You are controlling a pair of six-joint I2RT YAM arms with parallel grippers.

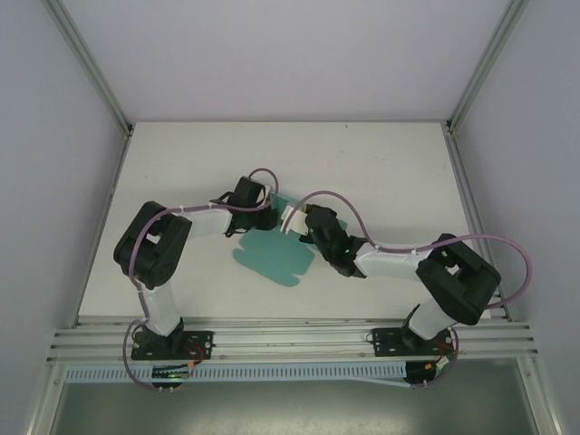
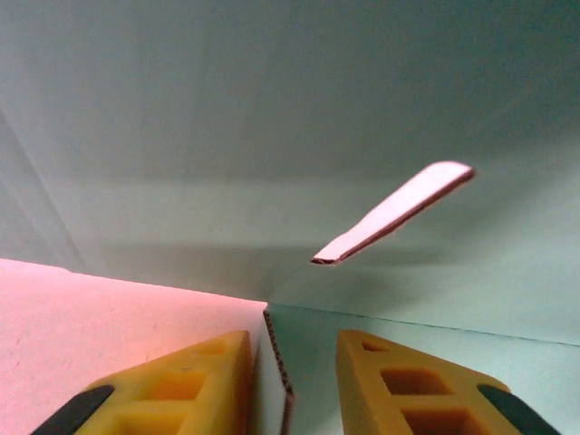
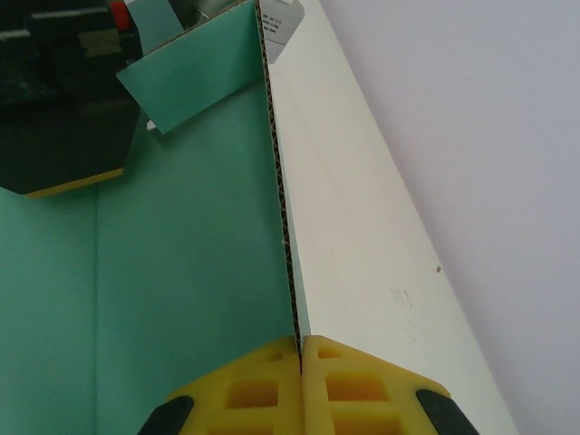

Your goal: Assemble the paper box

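Box (image 1: 272, 260) half-folded; right claw (image 3: 300, 344) pinched shut on its upright wall; left claw (image 2: 294, 340) part-open, straddling another wall's edge.

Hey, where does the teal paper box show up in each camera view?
Top external: paper box at table centre.
Left wrist: its teal wall across the upper picture.
Right wrist: its teal panel on the left.
Shared landmark: its raw card edge between yellow fingers, both wrist views.

At bottom centre, the right gripper (image 3: 300, 362) has its yellow fingers closed on the teal-green card paper box (image 3: 181, 272); the pinched panel runs edge-on up the frame, white face rightward.
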